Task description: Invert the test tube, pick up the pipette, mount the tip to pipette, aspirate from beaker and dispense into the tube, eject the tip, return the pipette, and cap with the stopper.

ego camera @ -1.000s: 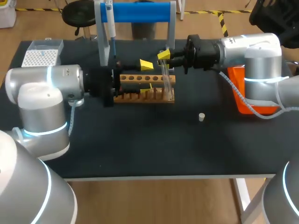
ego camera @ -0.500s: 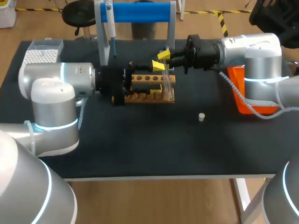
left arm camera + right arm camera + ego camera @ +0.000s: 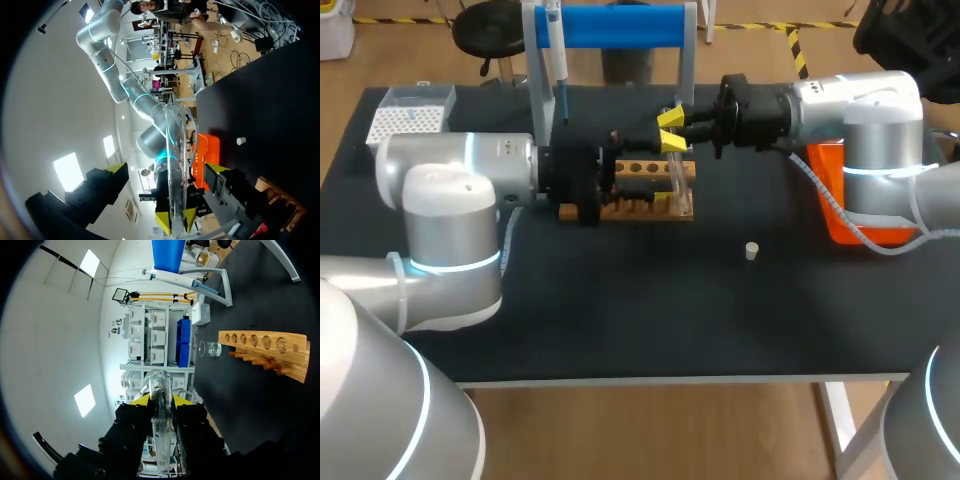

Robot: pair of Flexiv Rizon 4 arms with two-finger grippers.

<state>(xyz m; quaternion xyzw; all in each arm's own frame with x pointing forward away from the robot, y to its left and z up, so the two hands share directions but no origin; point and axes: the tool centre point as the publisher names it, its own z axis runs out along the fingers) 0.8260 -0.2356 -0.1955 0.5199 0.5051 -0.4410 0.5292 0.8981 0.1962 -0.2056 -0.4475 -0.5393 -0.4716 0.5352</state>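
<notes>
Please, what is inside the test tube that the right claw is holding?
The test tube looks clear and empty: no liquid shows along its visible length. The stretch gripped by the right claw is covered at the sides, so its inside cannot be fully seen there.

Clear test tube [image 3: 676,180] roughly horizontal in right end effector [image 3: 672,122].

A black matte surface [image 3: 620,320] fills most of the head view, edged in a paler colour along its front. A light wooden floor [image 3: 650,430] lies all around it. Beyond the far edge, yellow-and-black tape [image 3: 798,50] marks the floor, and a round black stool [image 3: 488,28] stands past the far left corner. The wrist views show a plain white expanse [image 3: 55,330], probably the ceiling, set with bright rectangular light panels [image 3: 90,262], and white shelving units [image 3: 150,335].
</notes>
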